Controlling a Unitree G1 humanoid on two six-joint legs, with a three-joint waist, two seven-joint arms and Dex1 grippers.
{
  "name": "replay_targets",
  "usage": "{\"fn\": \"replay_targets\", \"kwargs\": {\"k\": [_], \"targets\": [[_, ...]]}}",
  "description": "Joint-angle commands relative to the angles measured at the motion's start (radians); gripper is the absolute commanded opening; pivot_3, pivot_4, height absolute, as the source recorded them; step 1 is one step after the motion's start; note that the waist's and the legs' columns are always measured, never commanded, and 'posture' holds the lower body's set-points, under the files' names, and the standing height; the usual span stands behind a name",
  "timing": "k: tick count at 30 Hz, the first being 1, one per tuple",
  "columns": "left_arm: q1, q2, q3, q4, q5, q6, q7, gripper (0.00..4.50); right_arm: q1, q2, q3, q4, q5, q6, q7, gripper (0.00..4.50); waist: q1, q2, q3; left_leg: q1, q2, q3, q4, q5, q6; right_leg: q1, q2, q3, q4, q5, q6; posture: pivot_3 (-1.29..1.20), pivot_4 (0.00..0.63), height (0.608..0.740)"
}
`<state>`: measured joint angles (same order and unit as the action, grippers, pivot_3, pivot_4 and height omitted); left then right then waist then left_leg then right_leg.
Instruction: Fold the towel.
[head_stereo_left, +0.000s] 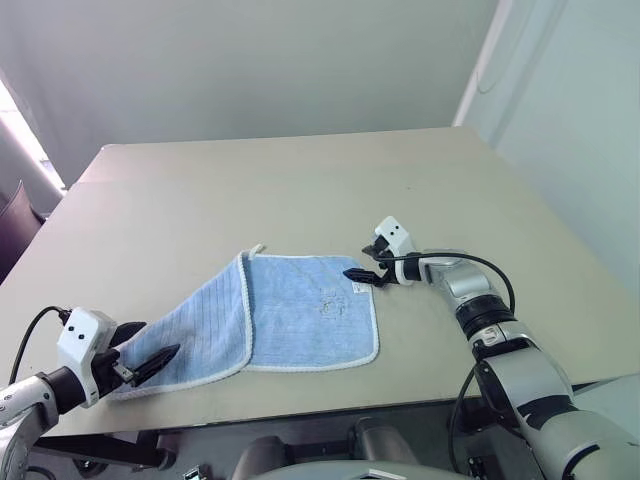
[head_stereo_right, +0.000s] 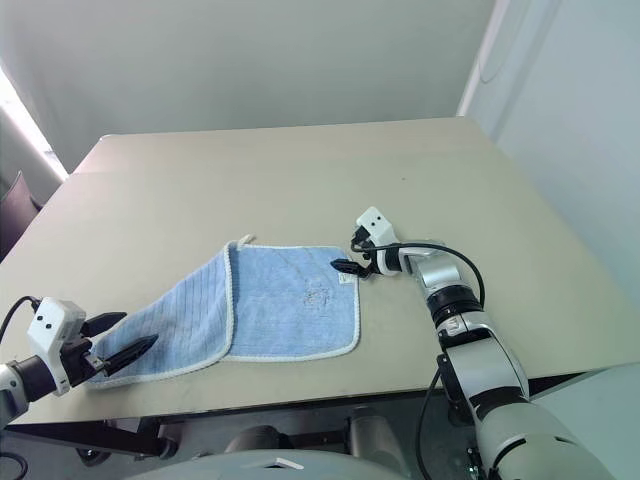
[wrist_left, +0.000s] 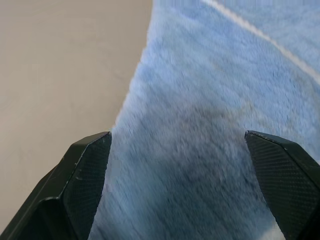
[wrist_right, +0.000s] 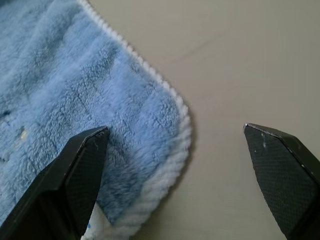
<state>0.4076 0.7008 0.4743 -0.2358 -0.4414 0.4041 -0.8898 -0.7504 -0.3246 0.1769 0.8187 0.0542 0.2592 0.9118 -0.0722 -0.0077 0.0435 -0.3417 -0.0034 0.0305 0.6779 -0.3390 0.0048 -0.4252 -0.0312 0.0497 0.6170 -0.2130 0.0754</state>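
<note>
1 towel (head_stereo_left: 300, 310), 1 table (head_stereo_left: 300, 190), 2 pincers: left pincer (head_stereo_left: 148, 352) & right pincer (head_stereo_left: 362, 272).

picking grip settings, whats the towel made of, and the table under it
Towel: looks like soft light-blue terry or microfibre, fuzzy pile in the wrist views, white stitched edging, faint ribs on the folded-over side. Table: smooth matte beige top, probably laminate or painted board; cannot tell which.

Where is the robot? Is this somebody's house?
Probably a plain test room, not a home. There's one big beige table, bare pale walls, and just a blue towel laid out for the robot to fold.
</note>
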Motion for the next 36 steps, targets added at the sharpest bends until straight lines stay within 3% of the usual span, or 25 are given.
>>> {"fn": "replay_targets", "kwargs": {"k": [1,3,6,17,25,31,36], "targets": [[-0.014,-0.001,-0.017,-0.022,0.007,-0.019,0.011,4.50,-0.025,0.012,0.015,0.009,-0.018,-0.021,0.031,4.48,-0.001,0.000,0.000,0.000,0.000,0.000,0.000,0.000,0.000,0.000,0.000,0.000,0.000,0.000,0.000,0.00,0.000,0.740],[-0.019,-0.004,-0.024,-0.019,0.009,-0.023,0.017,4.50,-0.025,0.013,0.027,0.010,-0.034,-0.036,0.041,4.48,-0.001,0.000,0.000,0.000,0.000,0.000,0.000,0.000,0.000,0.000,0.000,0.000,0.000,0.000,0.000,0.00,0.000,0.740],[-0.026,-0.011,-0.036,-0.012,0.012,-0.028,0.023,4.50,-0.038,0.027,0.040,0.043,-0.068,-0.047,0.010,3.90,-0.001,0.000,-0.001,0.001,0.000,0.000,0.000,0.000,0.000,0.000,0.000,0.000,0.001,0.000,0.000,0.00,0.000,0.740],[-0.028,-0.002,-0.057,-0.105,-0.021,0.005,0.012,4.50,-0.063,0.055,0.020,0.085,-0.087,-0.094,-0.028,0.04,0.000,-0.001,-0.001,0.002,0.000,0.000,0.001,0.000,0.000,0.001,0.000,0.000,0.003,0.000,-0.001,0.00,0.000,0.740],[-0.030,0.015,-0.127,-0.299,-0.085,0.102,0.012,4.50,-0.077,0.083,0.011,0.104,-0.087,-0.086,-0.057,0.04,-0.005,-0.001,-0.001,0.002,0.000,0.000,0.001,0.000,0.000,0.001,0.001,0.000,0.004,0.001,-0.001,0.00,0.000,0.740],[-0.001,0.029,-0.349,-0.308,0.086,0.056,0.047,4.50,-0.069,0.088,-0.001,0.110,-0.083,-0.096,-0.085,0.04,-0.012,0.001,-0.002,0.004,0.000,0.000,0.002,0.000,0.000,0.003,0.002,0.001,0.004,0.001,-0.001,0.00,0.000,0.740],[0.011,-0.017,-0.392,-0.301,0.119,0.024,0.097,4.50,-0.035,0.074,-0.018,0.065,-0.067,-0.088,-0.072,0.04,-0.012,0.001,-0.002,0.003,0.000,0.000,0.003,0.001,0.000,0.003,0.003,0.001,0.004,0.001,-0.002,0.00,0.000,0.740]]}}
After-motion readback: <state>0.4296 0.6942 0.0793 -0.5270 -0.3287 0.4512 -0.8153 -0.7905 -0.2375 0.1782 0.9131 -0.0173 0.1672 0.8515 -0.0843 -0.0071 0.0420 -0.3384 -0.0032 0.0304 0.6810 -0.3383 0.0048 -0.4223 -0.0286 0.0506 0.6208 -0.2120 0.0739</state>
